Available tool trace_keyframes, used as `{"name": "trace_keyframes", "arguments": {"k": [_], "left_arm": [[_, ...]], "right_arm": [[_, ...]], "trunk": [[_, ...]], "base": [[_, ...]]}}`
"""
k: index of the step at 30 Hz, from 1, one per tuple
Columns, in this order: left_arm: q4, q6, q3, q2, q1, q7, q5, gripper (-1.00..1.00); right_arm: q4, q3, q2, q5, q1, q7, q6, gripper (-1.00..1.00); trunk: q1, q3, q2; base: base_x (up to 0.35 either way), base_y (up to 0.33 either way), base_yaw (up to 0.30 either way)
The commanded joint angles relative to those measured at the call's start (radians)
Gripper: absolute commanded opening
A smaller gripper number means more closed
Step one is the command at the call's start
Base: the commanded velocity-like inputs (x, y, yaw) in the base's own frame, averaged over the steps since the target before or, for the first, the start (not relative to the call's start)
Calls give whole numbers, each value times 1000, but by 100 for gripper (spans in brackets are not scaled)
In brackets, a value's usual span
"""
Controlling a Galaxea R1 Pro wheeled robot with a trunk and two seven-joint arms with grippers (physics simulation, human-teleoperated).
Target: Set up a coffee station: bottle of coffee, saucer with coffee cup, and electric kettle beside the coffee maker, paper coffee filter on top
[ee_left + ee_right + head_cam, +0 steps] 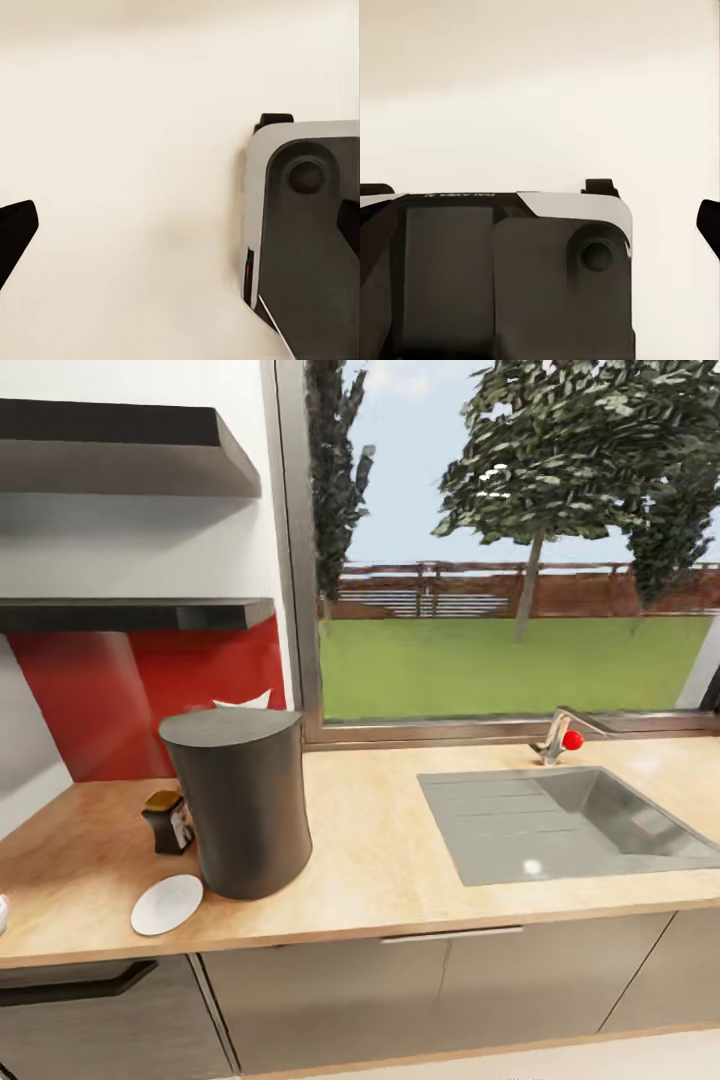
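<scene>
Clearly the tall matt grey coffee maker stands beside the saucer; both pincers spread empty.

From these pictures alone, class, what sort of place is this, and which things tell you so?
Most likely a home kitchen: a wood-look countertop with a built-in sink and tap, a coffee maker standing on it, and cabinet fronts below.

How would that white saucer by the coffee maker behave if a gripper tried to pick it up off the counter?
The saucer lies flat on the kitchen countertop, so its low rim probably gives fingers little to grip. It looks smooth and glazed, so a push would likely slide it rather than tip it. It sits close to the front edge, so a push that way could drop it.
</scene>
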Motion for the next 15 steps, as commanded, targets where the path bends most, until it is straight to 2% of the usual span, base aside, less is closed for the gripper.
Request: {"name": "trace_keyframes", "arguments": {"k": [1,15], "left_arm": [[1,-4,7,0,-1,3,-10,100],[1,-4,7,-1,-1,3,-10,100]], "right_arm": [[0,8,0,-10,-1,4,-1,100],[0,8,0,-11,-1,4,-1,100]], "trunk": [[1,-3,-2],[1,-18,-2]], "base": [[173,-251,-247],[161,-251,-239]]}}
